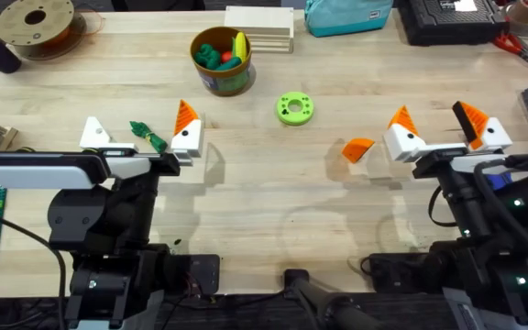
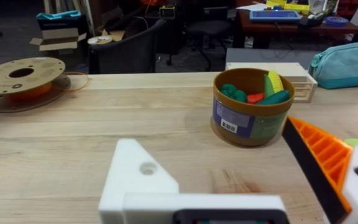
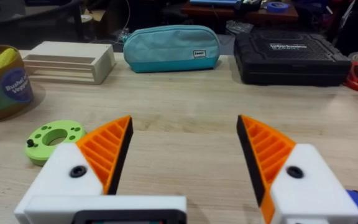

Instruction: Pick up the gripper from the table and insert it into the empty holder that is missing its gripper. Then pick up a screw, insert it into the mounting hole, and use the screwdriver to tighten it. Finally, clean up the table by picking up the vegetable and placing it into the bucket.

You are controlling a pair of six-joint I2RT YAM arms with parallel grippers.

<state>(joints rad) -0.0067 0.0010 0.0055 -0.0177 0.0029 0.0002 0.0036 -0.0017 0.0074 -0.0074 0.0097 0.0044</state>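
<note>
The loose orange gripper (image 1: 357, 148) lies right of centre on the table (image 1: 246, 202), just left of my right pincer (image 1: 436, 124), which gapes wide and empty. It looks light, stiff, ribbed; I'd pinch its flat sides.

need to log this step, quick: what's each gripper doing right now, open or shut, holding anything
left gripper: open, holding nothing; one finger's holder has no orange wedge.
right gripper: open, holding nothing; the loose orange gripper lies on the table beside it.

Your left gripper (image 1: 140, 136) sits spread wide, one finger lacking its orange pad. Your right gripper (image 1: 438, 128) is spread too, both pads fitted, right of the left one.
</note>
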